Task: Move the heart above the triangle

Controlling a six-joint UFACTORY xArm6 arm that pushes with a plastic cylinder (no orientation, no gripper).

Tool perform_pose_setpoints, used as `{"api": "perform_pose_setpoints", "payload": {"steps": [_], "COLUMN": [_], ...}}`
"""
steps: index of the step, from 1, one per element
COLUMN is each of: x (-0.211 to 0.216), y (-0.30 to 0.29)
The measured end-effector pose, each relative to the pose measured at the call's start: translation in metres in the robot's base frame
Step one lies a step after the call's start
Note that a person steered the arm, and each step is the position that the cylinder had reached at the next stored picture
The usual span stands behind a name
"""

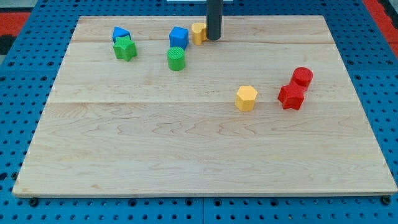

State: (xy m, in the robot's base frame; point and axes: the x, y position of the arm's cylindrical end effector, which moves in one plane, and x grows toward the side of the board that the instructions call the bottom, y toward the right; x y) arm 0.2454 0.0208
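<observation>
The yellow heart lies near the view's top, just right of the blue cube. The blue triangle lies at the top left, with the green star touching its lower side. My tip stands against the heart's right side and hides its right edge. The heart is well to the right of the triangle, at about the same height in the view.
A green cylinder sits just below the blue cube. A yellow hexagon lies right of centre. A red star and a red cylinder sit together at the right. The wooden board's top edge runs close behind the heart.
</observation>
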Motion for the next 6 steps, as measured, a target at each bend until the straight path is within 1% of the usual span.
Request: {"api": "perform_pose_setpoints", "payload": {"steps": [1, 2, 5, 6], "x": [-0.022, -0.024, -0.024, -0.025], "y": [-0.084, -0.115, -0.117, -0.149]}}
